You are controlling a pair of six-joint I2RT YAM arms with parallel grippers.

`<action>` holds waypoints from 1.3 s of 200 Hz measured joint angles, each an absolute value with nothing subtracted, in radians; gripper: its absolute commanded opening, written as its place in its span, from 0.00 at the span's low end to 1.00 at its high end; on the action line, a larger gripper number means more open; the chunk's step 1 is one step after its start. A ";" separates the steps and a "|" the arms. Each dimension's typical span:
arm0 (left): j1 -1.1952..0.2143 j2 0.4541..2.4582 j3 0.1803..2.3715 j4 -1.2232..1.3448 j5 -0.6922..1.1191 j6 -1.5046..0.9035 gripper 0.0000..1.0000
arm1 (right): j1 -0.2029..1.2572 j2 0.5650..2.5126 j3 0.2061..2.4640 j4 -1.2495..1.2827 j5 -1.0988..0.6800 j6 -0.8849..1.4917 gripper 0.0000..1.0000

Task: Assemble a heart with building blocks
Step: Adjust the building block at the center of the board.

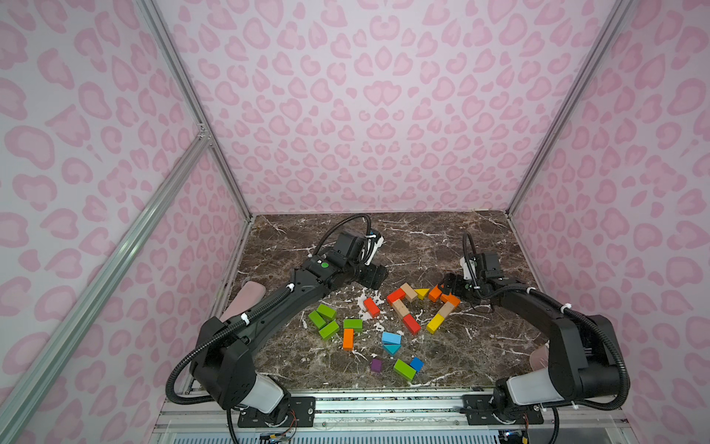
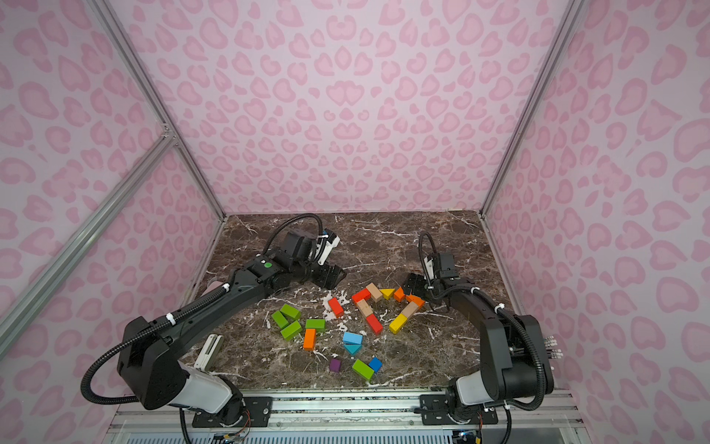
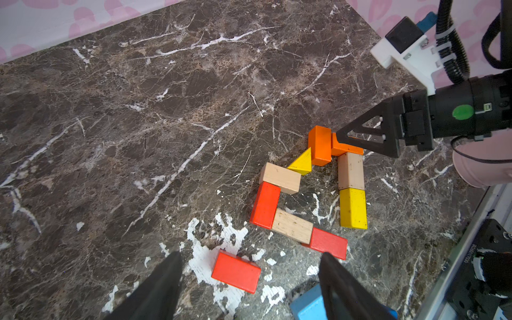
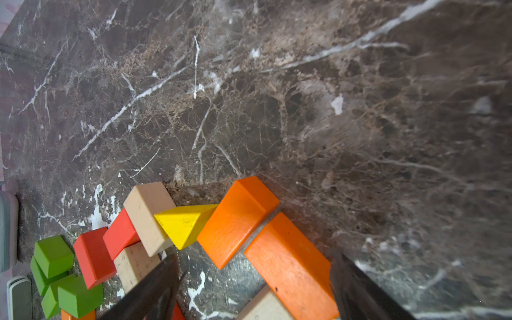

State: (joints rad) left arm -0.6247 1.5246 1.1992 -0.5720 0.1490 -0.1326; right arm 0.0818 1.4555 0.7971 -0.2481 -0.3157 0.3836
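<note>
**On the marble desk: heart outline part-built, both hands apart**

Across the dark brown marble-pattern desk run white veins, with flaky white patches near centre.

On the right-arm side sits the heart outline of painted wooden blocks. It is red, plain tan, yellow and orange rectangular bricks, laid flat and end to end. Tan ones show grain and dark specks. Paint is matte, edges crisp. The yellow triangular wooden prism fills the top notch, touching a tan brick and the inner orange wooden brick. The bottom tip is not closed: there is a gap between the lowest red and yellow bricks.

Black wedge-shaped fingers of the right hand stand wide apart, low over the outline, straddling the outer orange wooden brick. Not clamped: clear gap on one side, the other too close to call.

Fingers of the left hand are also apart, holding nothing. The loose red wooden brick lies flat on a white patch just beside the outline. In the wrist view it shows between the fingertips, untouched.

Spares, left-arm side and front:
- Three green wooden bricks are bunched, with a fourth green touching an orange one.
- A light blue wooden brick lies against a teal triangular prism.
- A purple wooden cube, another green brick and a blue wooden cube lie nearest the arm bases.
</note>
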 measured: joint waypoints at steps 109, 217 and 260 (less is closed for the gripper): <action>-0.625 1.522 1.197 -0.571 0.149 -0.132 0.80 | 0.321 1.589 0.983 -0.294 -0.057 0.238 0.95; -0.625 1.521 1.196 -0.571 0.139 -0.132 0.80 | 0.399 1.761 1.106 -0.347 0.121 0.138 0.99; -0.625 1.521 1.196 -0.571 0.136 -0.132 0.80 | 0.399 1.775 1.106 -0.353 0.146 0.130 1.00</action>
State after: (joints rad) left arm -0.6247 1.5211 1.1957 -0.5713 0.1364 -0.1322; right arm 0.3988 1.7752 1.1057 -0.3531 0.1463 0.1299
